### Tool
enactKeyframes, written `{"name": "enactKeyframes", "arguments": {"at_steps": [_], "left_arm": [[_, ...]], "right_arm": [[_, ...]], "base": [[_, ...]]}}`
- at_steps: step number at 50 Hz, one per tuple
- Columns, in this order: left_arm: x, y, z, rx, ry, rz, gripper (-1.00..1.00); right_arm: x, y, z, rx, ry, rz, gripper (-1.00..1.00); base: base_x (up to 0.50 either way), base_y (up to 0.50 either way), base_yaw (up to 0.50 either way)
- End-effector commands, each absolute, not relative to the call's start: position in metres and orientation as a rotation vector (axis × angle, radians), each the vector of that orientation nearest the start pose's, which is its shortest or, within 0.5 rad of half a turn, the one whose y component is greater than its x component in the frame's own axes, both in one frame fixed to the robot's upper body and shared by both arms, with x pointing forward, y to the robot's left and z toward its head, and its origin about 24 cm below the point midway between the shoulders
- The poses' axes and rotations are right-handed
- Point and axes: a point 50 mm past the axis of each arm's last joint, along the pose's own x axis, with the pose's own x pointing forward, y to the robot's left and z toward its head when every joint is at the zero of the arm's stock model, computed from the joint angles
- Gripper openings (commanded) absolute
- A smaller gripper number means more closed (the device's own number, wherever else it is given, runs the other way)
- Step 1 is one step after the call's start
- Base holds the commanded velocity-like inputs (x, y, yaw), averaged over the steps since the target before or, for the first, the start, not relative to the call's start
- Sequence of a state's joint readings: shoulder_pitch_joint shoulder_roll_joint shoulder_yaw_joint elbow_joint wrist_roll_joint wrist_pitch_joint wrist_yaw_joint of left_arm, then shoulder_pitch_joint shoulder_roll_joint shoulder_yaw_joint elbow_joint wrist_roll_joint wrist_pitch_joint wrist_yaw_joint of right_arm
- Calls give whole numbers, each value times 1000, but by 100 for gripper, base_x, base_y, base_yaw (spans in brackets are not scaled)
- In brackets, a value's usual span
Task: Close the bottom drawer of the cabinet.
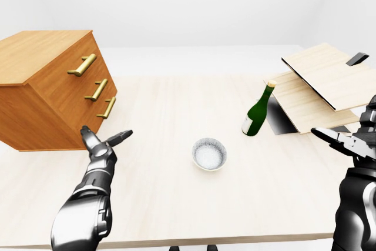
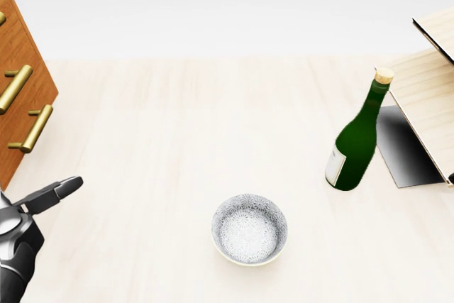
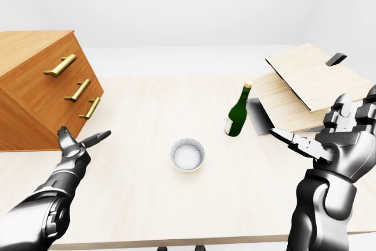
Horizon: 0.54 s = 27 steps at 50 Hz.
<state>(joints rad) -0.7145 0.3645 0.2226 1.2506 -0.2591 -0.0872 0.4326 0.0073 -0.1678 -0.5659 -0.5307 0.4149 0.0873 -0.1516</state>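
The cabinet (image 1: 50,89) is warm, orange-brown wood with a visible grain and a soft satin finish; its three drawer handles (image 1: 82,64) look like brushed brass, faintly shiny. The worktop (image 1: 176,121) is pale, matt wood with fine streaks. At 3 o'clock in the left-eye view, light wooden boards (image 1: 329,80) show dark edges. The bottle (image 2: 357,135) is glossy dark green glass with a cork stopper. The bowl (image 2: 250,230) looks glazed ceramic, finely patterned. Each robot hand (image 3: 343,130) is matt, dark grey to black, like plastic.
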Motion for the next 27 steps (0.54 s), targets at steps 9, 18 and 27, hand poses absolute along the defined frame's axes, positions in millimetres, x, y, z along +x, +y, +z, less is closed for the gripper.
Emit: {"name": "enactKeyframes", "arguments": {"at_steps": [9, 18, 27], "left_arm": [[313, 327, 28, 1, 371, 950, 100], [309, 337, 30, -74, 365, 999, 100], [310, 337, 33, -80, 353, 996, 100]], "right_arm": [[192, -285, 173, 142, -553, -525, 100], [192, -285, 175, 142, -562, -524, 100], [192, -285, 175, 142, -561, -524, 100]], "base": [[0, 0, 0], [0, 0, 0], [0, 0, 0]]}}
